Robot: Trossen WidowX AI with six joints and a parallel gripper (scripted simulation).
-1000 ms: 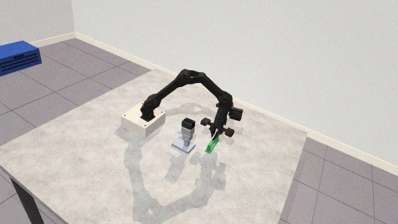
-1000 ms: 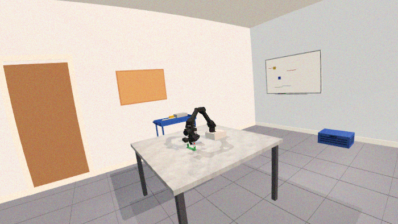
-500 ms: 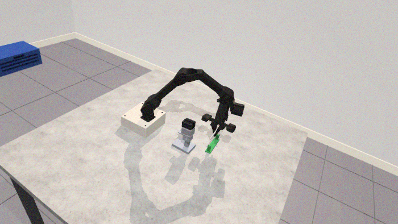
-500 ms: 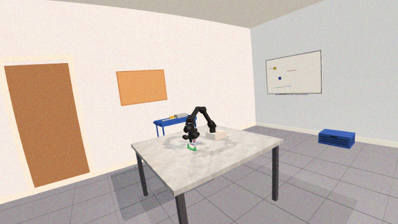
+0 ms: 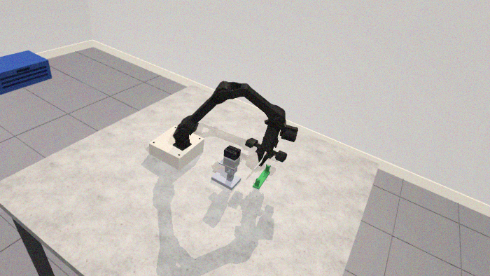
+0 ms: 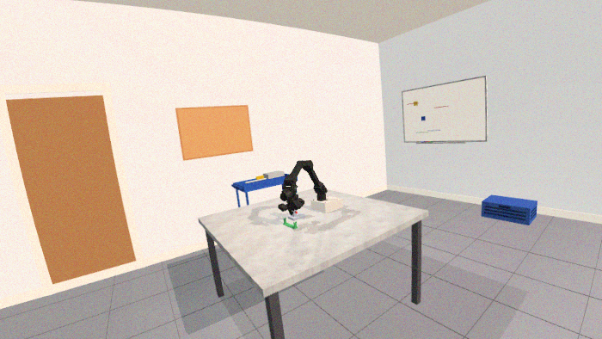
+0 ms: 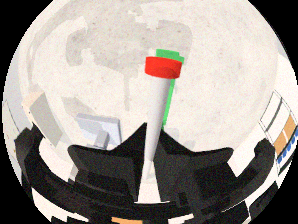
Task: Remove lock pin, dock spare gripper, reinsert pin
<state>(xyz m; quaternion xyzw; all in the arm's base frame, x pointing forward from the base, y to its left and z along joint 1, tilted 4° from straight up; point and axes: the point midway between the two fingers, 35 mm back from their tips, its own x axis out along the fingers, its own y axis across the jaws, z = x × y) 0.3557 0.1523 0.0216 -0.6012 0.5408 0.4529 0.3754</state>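
You have the claw [image 5: 261, 163] [image 6: 294, 210] [image 7: 153, 131] pinching the lock pin [image 5: 255, 170] [image 7: 157, 112], its two dark fingers closed around the pale shaft. The pin's red head [image 6: 296, 212] [image 7: 163, 67] sticks out beyond the fingertips, and in the top view you can see the shaft slanting down toward the left from them. The pin is out of the mount, held above the worktop [image 5: 115, 182] [image 6: 344, 230] [image 7: 215, 75], on the side between the mount and the green cradle.

Your green cradle [image 5: 262, 178] [image 6: 290, 224] [image 7: 169, 102] lies on the worktop, a bar with an upright lug at each end, near the claw. In the wrist view, the red head overlaps one end of it; you cannot tell from that whether they touch.

Beside the cradle, toward the arm's base, you have the mount [image 5: 220, 179] [image 7: 95, 121] on its pale blue plate. A grey upright body with a black top [image 5: 232, 153], apparently the spare gripper, stands above that plate. How far down it sits in the socket is too small for you to tell.

The arm [image 5: 262, 101] [image 6: 293, 174] arches over from its white base [image 5: 164, 155] [image 6: 327, 206]. In the top view, the base is nearer the worktop's upper-left edge, while the cradle is farther toward its right-hand corner.
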